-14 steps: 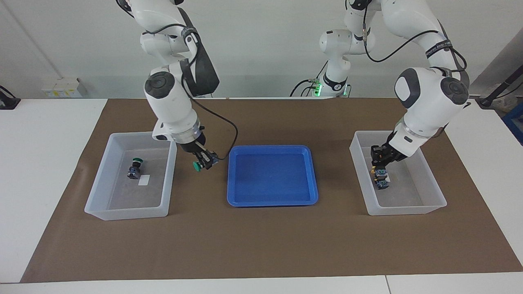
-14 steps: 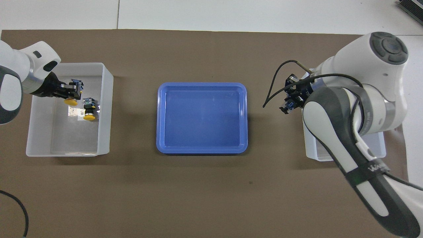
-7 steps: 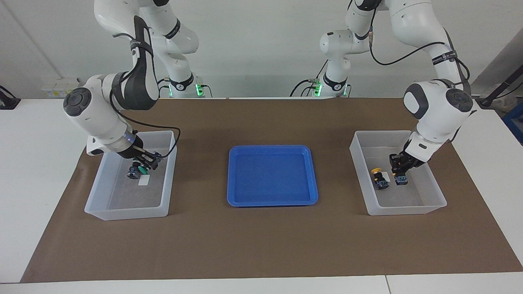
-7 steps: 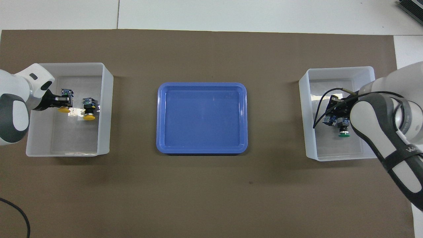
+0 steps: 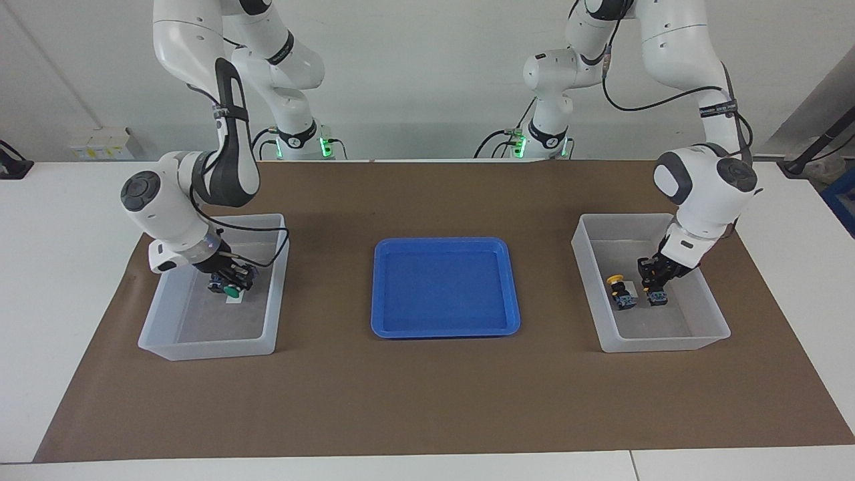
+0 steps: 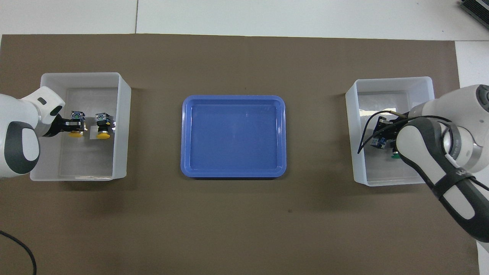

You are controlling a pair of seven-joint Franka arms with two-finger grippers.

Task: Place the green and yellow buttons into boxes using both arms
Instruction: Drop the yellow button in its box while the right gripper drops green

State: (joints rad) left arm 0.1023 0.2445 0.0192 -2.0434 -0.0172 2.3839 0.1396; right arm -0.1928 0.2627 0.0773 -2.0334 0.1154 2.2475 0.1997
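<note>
Two translucent boxes stand at the two ends of the brown mat. My left gripper (image 5: pixel 656 286) (image 6: pixel 76 124) is low inside the box (image 5: pixel 661 344) (image 6: pixel 121 114) at the left arm's end, shut on a yellow button (image 5: pixel 658 298) (image 6: pixel 76 133). A second yellow button (image 5: pixel 621 291) (image 6: pixel 102 130) lies beside it on the box floor. My right gripper (image 5: pixel 234 279) (image 6: pixel 386 137) is low inside the other box (image 5: pixel 207 351) (image 6: pixel 351 126), shut on a green button (image 5: pixel 232 291) (image 6: pixel 393 154). The second green button (image 5: pixel 214 286) is mostly hidden by this gripper.
A shallow blue tray (image 5: pixel 444 331) (image 6: pixel 233 173) lies in the middle of the mat between the boxes, with nothing in it. The brown mat (image 5: pixel 427 401) covers the white table.
The right arm swung from beside the tray into its box with the green button and lowered it. The left gripper moved its yellow button beside the other one and lowered it.
</note>
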